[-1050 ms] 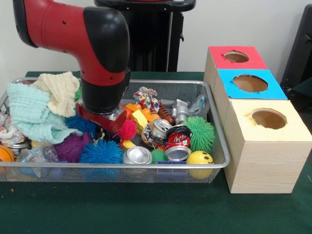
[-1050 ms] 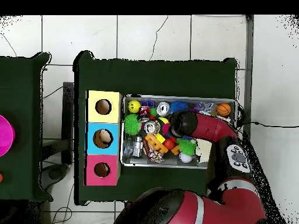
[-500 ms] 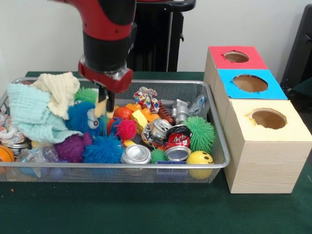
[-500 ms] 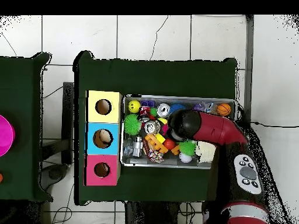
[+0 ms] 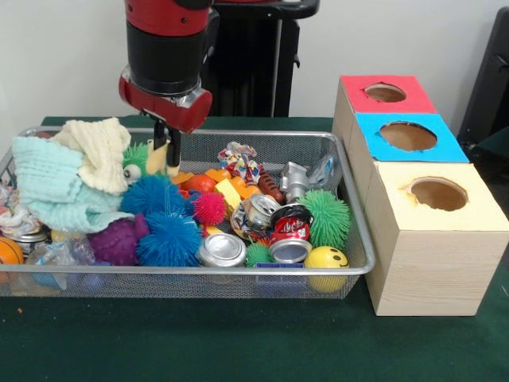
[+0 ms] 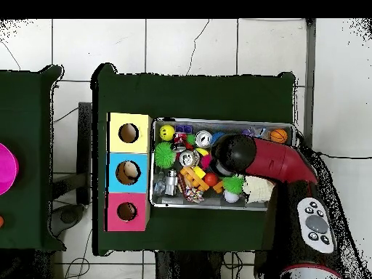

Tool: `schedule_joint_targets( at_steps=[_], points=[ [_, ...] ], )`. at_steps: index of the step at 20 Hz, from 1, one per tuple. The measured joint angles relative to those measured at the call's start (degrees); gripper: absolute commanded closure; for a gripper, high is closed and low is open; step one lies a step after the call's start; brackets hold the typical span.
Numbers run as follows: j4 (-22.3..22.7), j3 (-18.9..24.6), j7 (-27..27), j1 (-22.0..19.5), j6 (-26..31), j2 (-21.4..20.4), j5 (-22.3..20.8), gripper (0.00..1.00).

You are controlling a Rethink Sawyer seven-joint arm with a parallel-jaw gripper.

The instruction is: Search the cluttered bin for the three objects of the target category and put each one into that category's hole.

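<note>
dark green tabletop (image 5: 238, 342) under white walls, tiled floor around it in the overhead view. end effector (image 5: 162, 156) raised above the left-middle of the wire mesh bin (image 5: 350, 270), fingers close together and seemingly empty, a yellowish bit between or behind them, cannot tell which; tips just over a green fuzzy toy with googly eyes (image 5: 137, 161). just below, two blue spiky balls (image 5: 163, 227), a pink spiky ball (image 5: 209, 209) and a purple spiky ball (image 5: 115, 239). further left, a mint cloth (image 5: 48, 187) and a cream cloth (image 5: 95, 147) heaped on the clutter. to the right, crushed cans (image 5: 274, 231), a green spiky ball (image 5: 326, 216), a yellow smiley ball (image 5: 326, 258). beside the bin, a wooden box with a yellow-topped hole (image 5: 437, 193), a blue-topped hole (image 5: 408, 135) and a red-topped hole (image 5: 385, 92). target category not told by anything visible; something pale inside the blue hole in the overhead view, unclear what. judged early or mid-search: nothing lifted now, bin full, at least one pick and drop left.
</note>
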Motion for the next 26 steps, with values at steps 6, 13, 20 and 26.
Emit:
schedule_joint_targets(
  at_steps=[6, 13, 20, 26],
  points=[
    [2.0, -0.5, 0.0, 2.5, -3.8, 1.0, 0.0, 1.00],
    [3.4, -2.6, 0.4, 9.6, -4.5, 1.2, 1.9, 1.00],
    [4.6, -3.8, 0.4, 12.5, -4.2, 0.5, 5.0, 1.00],
    [4.6, -5.4, 0.4, 13.3, -2.6, -0.2, 7.0, 1.00]
  ],
)
